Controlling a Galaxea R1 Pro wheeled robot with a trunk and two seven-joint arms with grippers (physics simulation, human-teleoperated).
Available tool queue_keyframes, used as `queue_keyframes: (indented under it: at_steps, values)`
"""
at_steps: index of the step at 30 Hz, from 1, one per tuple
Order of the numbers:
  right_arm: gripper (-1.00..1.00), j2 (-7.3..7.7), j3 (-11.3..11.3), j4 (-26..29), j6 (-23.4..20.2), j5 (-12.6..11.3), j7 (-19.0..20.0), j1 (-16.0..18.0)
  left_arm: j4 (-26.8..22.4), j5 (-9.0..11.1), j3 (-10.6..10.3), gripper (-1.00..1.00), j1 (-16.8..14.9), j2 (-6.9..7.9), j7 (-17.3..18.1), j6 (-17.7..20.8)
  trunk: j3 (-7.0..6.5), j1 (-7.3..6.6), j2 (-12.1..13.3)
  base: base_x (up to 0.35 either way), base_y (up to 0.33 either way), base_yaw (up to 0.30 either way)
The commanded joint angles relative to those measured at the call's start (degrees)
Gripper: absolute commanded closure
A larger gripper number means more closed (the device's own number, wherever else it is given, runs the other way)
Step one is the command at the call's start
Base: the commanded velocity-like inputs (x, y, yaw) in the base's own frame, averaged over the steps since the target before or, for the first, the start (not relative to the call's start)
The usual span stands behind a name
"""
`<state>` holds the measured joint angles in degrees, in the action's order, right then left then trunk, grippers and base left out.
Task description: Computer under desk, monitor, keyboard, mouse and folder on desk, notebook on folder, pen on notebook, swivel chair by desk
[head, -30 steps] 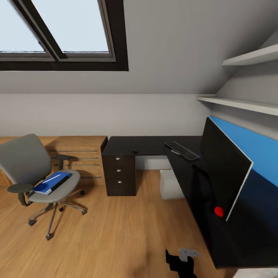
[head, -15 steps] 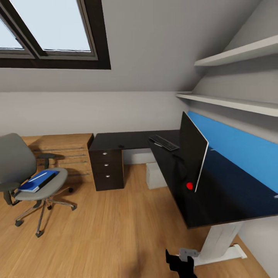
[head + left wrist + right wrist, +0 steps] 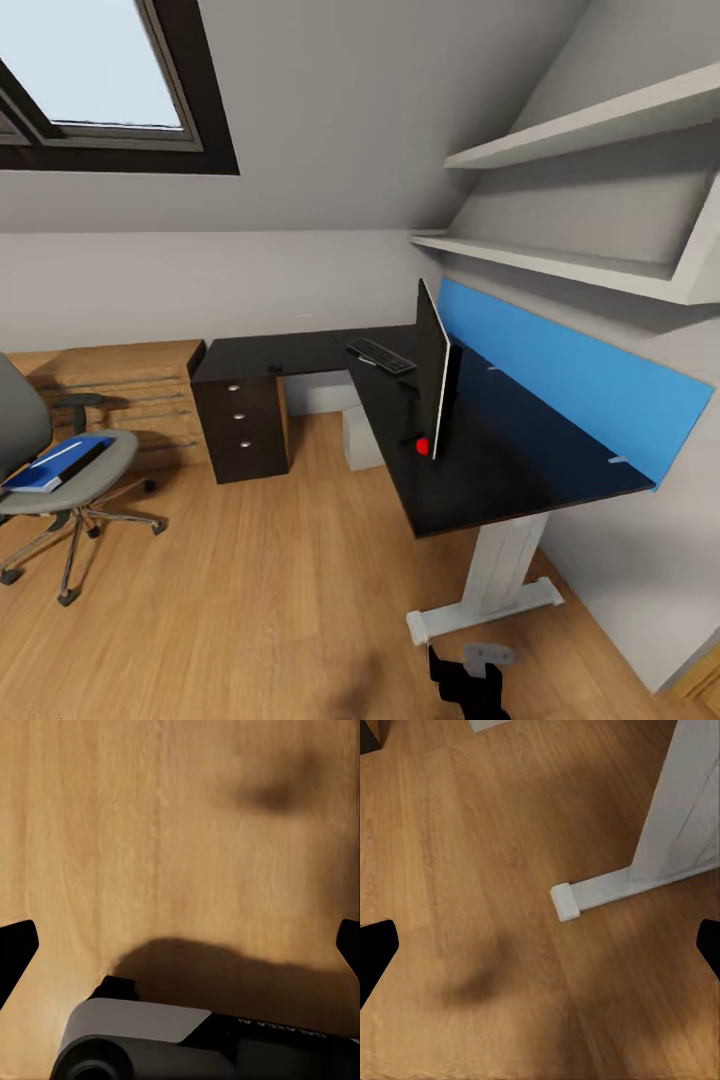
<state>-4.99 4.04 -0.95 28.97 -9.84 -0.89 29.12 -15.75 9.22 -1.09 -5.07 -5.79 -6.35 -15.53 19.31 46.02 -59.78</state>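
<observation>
The L-shaped black desk (image 3: 500, 470) runs along the right wall on a white pedestal leg (image 3: 505, 565). On it stands the monitor (image 3: 432, 372), seen edge-on, with a red ball at its base. The keyboard (image 3: 380, 356) lies just beyond it, and the small black mouse (image 3: 276, 369) rests on the far wing. Under the desk sits the light grey computer (image 3: 360, 438). At the far left, the swivel chair (image 3: 65, 485) carries the blue folder (image 3: 50, 468) with the white pen (image 3: 58, 455) on top; the notebook cannot be told apart. My left gripper (image 3: 180, 949) and right gripper (image 3: 540, 949) are open over bare floor.
A black drawer unit (image 3: 245, 430) holds up the desk's far wing, beside low oak shelving (image 3: 120, 385). A blue wall panel (image 3: 570, 390) and white shelves (image 3: 560, 262) line the right wall. The desk's white foot (image 3: 600, 891) lies near my right gripper. Wood floor (image 3: 250, 580) spreads between chair and desk.
The whole view has swung to the right, so chair and desk sit further left and the desk's white leg has come into sight. The things themselves have not moved.
</observation>
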Motion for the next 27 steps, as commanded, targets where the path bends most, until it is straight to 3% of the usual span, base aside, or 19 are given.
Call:
queue_keyframes:
  at_steps: [1,19,27]
  values:
    - [-1.00,-0.02,0.44,-0.10,0.23,-0.44,-0.09,0.06,0.01,0.39,-0.14,-1.00,-0.03,-0.01,-0.15,-0.20,-0.07,-0.25,0.37,-0.258,-0.247,-0.062]
    - [-1.00,0.13,0.44,-0.10,0.30,-0.44,-0.08,0.06,0.00,0.62,-0.06,-1.00,-0.03,0.07,-0.01,-0.59,-3.17,-4.21,7.59,-0.270,-0.214,-0.008]
    - [-1.00,-0.02,0.44,-0.16,0.37,-0.46,-0.10,0.06,-0.49,0.85,0.09,-1.00,-0.03,-0.03,0.06,-0.72,-4.61,-5.96,10.80,-0.034,-0.012,0.000]
